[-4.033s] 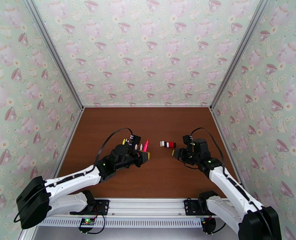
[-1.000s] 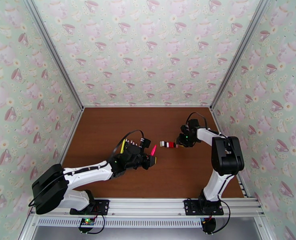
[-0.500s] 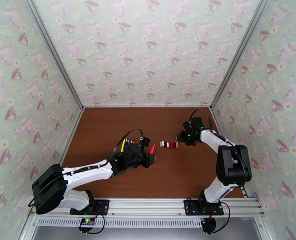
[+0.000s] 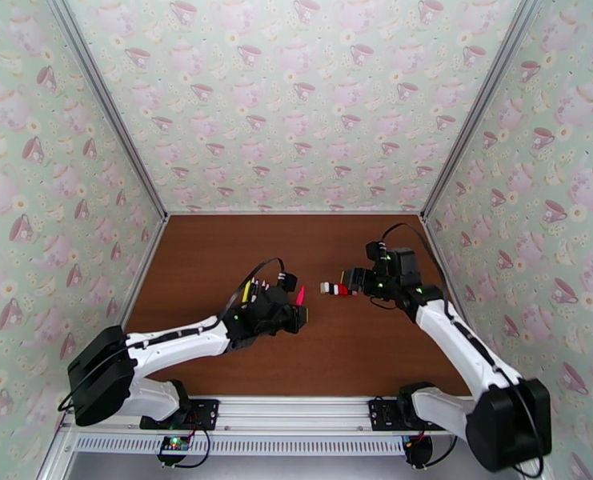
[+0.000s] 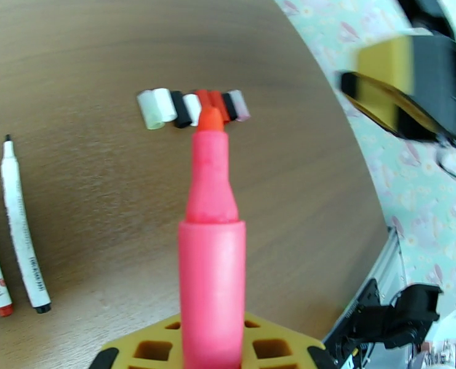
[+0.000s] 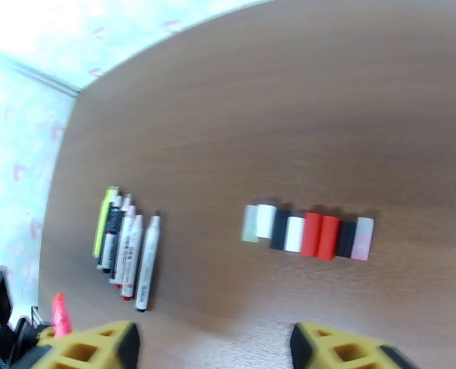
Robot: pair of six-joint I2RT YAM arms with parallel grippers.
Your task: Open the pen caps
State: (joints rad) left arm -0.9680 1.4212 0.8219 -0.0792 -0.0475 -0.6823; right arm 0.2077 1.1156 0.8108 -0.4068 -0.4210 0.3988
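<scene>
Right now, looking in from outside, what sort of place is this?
Most likely a robot test booth: teacup-wallpapered panels box in a brown table, a left arm and a right arm are bolted to a rail at its near edge, and pens and pen caps lie sorted in rows.

The tabletop point(image 4: 216, 250) is dark reddish-brown wood grain, smooth and matte, boxed in on three sides. The back wall point(image 4: 296, 106), left wall point(image 4: 40, 194) and right wall point(image 4: 552, 194) all wear the same pale green wallpaper, printed with pink teacups, teapots and small daisies (rather a tearoom look). A silver aluminium strut point(image 4: 108, 106) climbs each far corner, and a ribbed aluminium rail point(image 4: 296, 414) spans the near edge.
</scene>
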